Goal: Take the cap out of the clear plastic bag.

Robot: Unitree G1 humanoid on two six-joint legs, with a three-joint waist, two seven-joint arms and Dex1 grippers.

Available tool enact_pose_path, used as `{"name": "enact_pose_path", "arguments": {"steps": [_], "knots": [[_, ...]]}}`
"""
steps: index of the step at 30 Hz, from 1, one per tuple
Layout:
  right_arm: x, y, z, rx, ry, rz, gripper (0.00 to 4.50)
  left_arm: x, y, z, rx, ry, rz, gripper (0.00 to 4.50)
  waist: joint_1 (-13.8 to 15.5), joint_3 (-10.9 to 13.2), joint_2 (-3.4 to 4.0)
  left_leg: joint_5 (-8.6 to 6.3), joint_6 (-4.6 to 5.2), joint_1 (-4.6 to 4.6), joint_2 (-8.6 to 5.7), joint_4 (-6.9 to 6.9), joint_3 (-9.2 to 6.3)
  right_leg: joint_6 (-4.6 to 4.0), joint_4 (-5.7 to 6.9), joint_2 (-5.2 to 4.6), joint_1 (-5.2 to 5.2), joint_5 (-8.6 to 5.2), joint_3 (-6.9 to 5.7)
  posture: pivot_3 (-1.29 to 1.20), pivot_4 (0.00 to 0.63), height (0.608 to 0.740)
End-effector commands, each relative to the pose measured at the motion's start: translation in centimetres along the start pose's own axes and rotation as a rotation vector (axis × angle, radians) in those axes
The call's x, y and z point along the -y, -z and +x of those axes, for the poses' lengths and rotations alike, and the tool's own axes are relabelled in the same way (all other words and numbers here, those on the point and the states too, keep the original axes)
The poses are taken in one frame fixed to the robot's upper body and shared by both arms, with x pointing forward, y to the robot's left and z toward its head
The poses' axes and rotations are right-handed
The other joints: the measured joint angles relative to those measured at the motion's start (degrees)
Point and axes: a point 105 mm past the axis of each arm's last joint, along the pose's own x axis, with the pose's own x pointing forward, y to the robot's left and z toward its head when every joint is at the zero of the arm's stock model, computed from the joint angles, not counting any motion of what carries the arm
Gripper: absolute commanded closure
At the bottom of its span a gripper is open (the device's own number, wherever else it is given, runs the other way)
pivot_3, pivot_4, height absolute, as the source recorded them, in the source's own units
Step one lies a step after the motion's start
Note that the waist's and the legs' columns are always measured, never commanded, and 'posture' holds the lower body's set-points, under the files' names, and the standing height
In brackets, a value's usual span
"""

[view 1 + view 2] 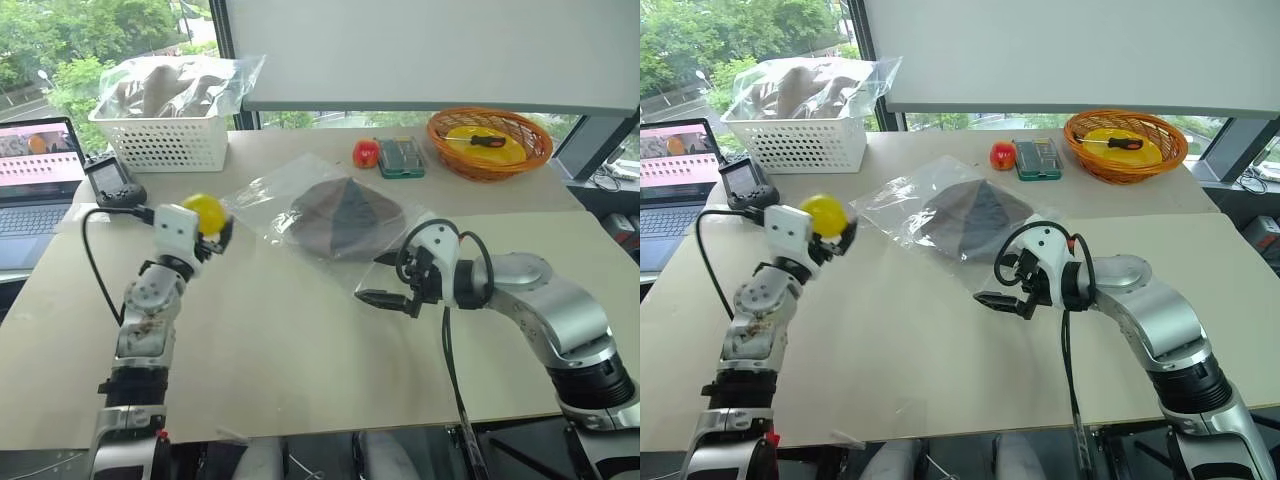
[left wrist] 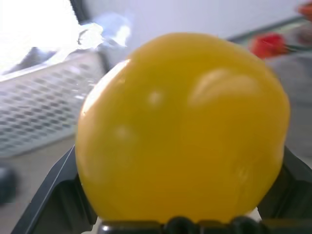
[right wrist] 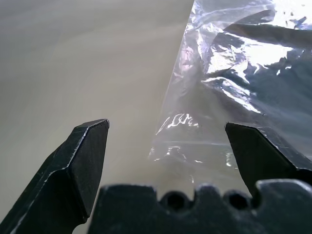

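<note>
The brown cap [image 1: 343,215] lies inside the clear plastic bag [image 1: 275,195], flat on the counter [image 1: 300,350] near its middle. The right gripper [image 1: 385,284] hovers just beside the bag's near corner, its jaws wide and holding nothing. The left gripper [image 1: 212,228], raised above the counter well apart from the bag, has its jaws closed around a yellow ball [image 1: 206,212].

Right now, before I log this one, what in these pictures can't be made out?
- The cap: its brim and lining are veiled by the clear plastic bag in the eye views.
- The bag's open end: glare and crinkles hide it in the right wrist view.
- The left gripper: the yellow ball it carries covers the table ahead in the left wrist view.
- The small device beside the white basket: any writing on it is too small to read.
</note>
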Motion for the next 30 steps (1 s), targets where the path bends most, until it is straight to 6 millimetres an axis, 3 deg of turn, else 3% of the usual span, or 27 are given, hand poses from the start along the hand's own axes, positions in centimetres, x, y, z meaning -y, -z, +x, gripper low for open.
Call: {"name": "enact_pose_path", "arguments": {"steps": [1,4,6,13,15,20,25,30], "knots": [[0.2,-1.3,-0.2,0.041,0.016,-0.044,0.00,-3.7,1.8,2.6,-0.140,-0.181,-0.002,1.04,0.0,0.0,-0.01,0.00,0.00,0.00,0.00,0.01,0.00,0.00,0.02,0.00,0.01,0.00,-0.01,0.00,0.150,0.736],[0.2,-1.3,-0.1,0.046,0.020,-0.044,0.00,-4.7,3.3,5.1,-0.277,-0.246,-0.070,1.04,0.0,0.0,-0.06,0.01,0.00,-0.09,0.05,0.12,-0.11,0.41,-0.04,0.10,0.02,-0.14,-0.13,0.00,0.150,0.736],[0.1,-1.3,-0.1,0.047,0.021,-0.042,0.00,-5.0,3.2,6.2,-0.313,-0.292,-0.118,1.04,0.0,0.0,-0.09,-0.01,0.00,-0.19,-0.09,0.14,-0.10,0.45,-0.04,-0.08,-0.02,-0.10,-0.13,0.00,0.150,0.736],[0.1,-1.2,-0.1,0.049,0.027,-0.041,0.00,-3.1,4.5,6.7,-0.401,-0.279,-0.114,1.04,-0.3,0.1,-0.13,-0.09,0.08,-0.44,-0.12,0.12,-0.12,0.17,-0.16,-0.10,-0.21,0.14,-0.19,0.00,0.150,0.736],[0.2,-1.3,-0.1,0.049,0.028,-0.042,0.00,-2.9,5.1,6.4,-0.423,-0.280,-0.117,0.04,-0.3,0.1,-0.15,-0.09,0.08,-0.43,-0.11,0.12,-0.13,0.16,-0.14,-0.09,-0.22,0.15,-0.20,0.00,0.150,0.736],[0.3,-1.3,-0.2,0.048,0.035,-0.042,0.00,-3.0,5.7,6.1,-0.440,-0.286,-0.130,0.01,-0.2,0.1,-0.17,-0.09,0.08,-0.41,-0.11,0.13,-0.13,0.16,-0.08,-0.09,-0.22,0.16,-0.20,0.00,0.150,0.736],[0.5,-1.3,-0.2,0.049,0.036,-0.044,0.00,-3.4,5.2,6.2,-0.413,-0.283,-0.143,0.01,-0.2,0.1,-0.17,-0.08,0.08,-0.41,-0.11,0.14,-0.13,0.16,-0.08,-0.09,-0.21,0.16,-0.20,0.00,0.150,0.736],[0.6,-1.3,-0.2,0.048,0.031,-0.048,0.00,-4.0,2.0,7.5,-0.264,-0.234,-0.180,0.01,-0.2,0.1,-0.17,-0.08,0.08,-0.41,-0.11,0.14,-0.13,0.15,-0.07,-0.08,-0.22,0.17,-0.20,0.00,0.150,0.736]]}}
